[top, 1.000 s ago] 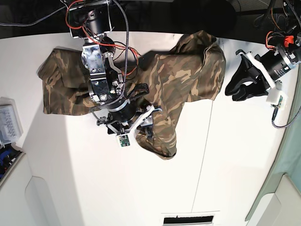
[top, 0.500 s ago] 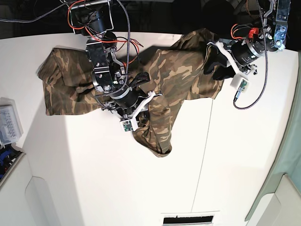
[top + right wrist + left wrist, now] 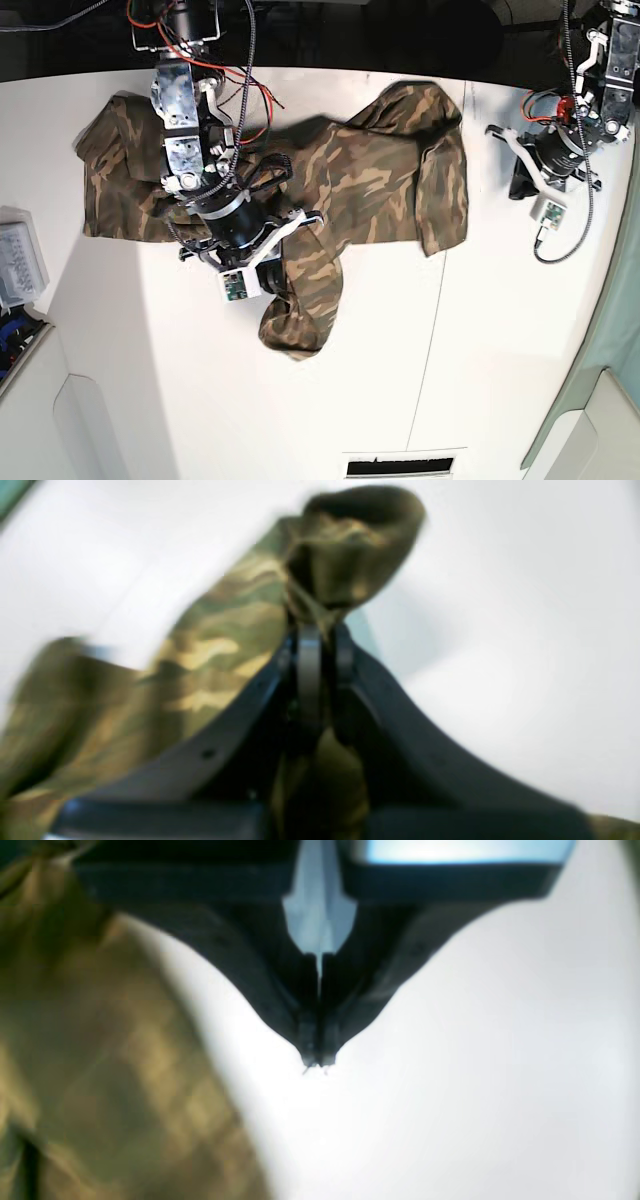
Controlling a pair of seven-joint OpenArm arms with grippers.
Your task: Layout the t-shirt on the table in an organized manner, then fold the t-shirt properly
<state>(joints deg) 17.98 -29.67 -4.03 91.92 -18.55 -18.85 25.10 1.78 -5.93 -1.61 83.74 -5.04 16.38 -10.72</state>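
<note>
The t-shirt (image 3: 370, 190) sprawls across the table's (image 3: 480, 360) far half, seemingly bunched toward the near side.

The right gripper (image 3: 320, 645) sits at centre-left of the base view, jaws clamped together. The left gripper (image 3: 316, 1060) hangs at upper right, jaws pressed shut on nothing.

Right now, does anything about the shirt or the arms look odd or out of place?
Yes. The t-shirt lies crumpled on the table, not flat: one edge is bunched in the shut jaws of the right gripper. The left gripper is shut on nothing, beside the fabric.
</note>
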